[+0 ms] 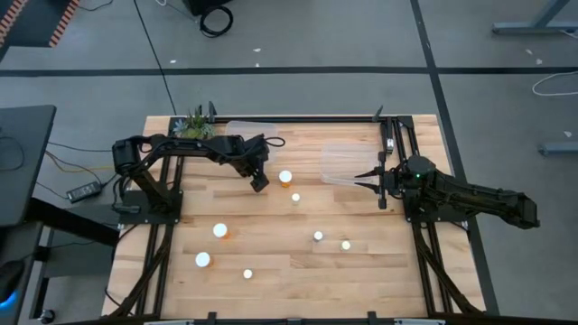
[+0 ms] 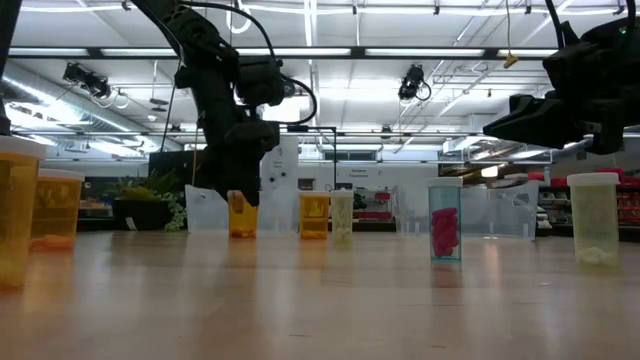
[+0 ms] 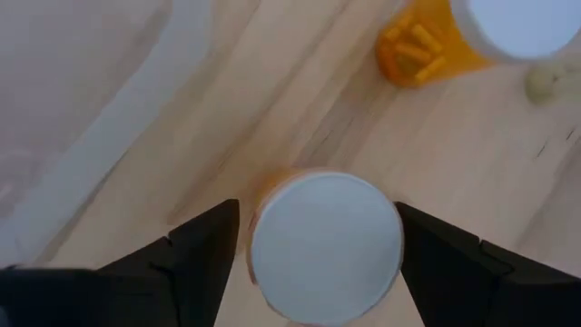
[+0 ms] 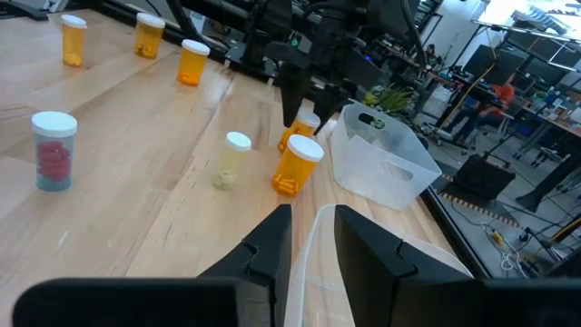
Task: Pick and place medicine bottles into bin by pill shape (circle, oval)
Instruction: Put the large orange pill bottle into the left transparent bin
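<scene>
Step in hand: I judged this to be the pick of one orange medicine bottle, with my left gripper lowered over it near the far-left clear bin.
Left gripper: my fingers stood wide, one on each side of the white cap; neither pad could be seen pressing the bottle, so I counted nothing as held.
Target bottle: upright on the wooden table, between my open fingers, just beside a second orange bottle and near a small pale bottle.
Right gripper: my right gripper hung with its fingers slightly open and nothing between them, by the edge of the right clear bin; this arm waited.
Other bottles: five more white-capped bottles stood apart across the near half of the table, among them one with pink pills; neither bin showed a bottle inside it.
Progress: I judged the sorting to be at its start, every visible bottle on the table and none binned.
Next move: I would need to close squarely on the bottle body below the cap, lift straight up clear of the neighbouring orange bottle, and carry it to the bin that matched its pill shape.
Unknown: the pill shape in my target bottle could not be read here, its cap hiding the contents.
</scene>
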`<control>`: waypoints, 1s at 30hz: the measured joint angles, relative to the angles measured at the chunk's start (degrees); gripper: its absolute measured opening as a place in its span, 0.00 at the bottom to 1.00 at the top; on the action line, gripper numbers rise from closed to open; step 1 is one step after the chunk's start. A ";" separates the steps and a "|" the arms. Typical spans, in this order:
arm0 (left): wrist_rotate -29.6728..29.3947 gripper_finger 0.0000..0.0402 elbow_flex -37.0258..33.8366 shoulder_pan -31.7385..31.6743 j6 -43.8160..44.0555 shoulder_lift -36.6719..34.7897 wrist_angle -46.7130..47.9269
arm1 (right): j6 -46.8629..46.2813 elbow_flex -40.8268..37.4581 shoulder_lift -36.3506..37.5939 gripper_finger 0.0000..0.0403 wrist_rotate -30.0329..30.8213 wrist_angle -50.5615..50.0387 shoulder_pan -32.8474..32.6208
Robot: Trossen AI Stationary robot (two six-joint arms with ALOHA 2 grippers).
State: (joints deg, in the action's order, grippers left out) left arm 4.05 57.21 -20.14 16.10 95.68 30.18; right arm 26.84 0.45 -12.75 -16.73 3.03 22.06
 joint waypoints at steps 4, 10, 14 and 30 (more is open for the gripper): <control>-0.17 0.72 -0.02 0.00 0.97 0.00 0.04 | 0.01 0.00 0.00 0.23 0.00 0.00 0.00; -0.15 0.66 -0.02 0.00 1.27 0.00 0.04 | 0.01 0.00 0.00 0.23 0.00 0.00 0.00; -0.14 0.58 -0.02 0.00 1.27 0.00 0.02 | 0.01 0.00 0.00 0.23 0.00 0.02 0.00; -1.40 0.57 13.56 -0.38 -3.04 -0.11 18.03 | -0.01 0.00 0.00 0.23 0.00 0.02 0.00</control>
State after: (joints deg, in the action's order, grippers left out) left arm 2.65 70.77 -20.52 13.05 95.57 48.21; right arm 26.83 0.45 -12.76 -16.73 3.05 22.06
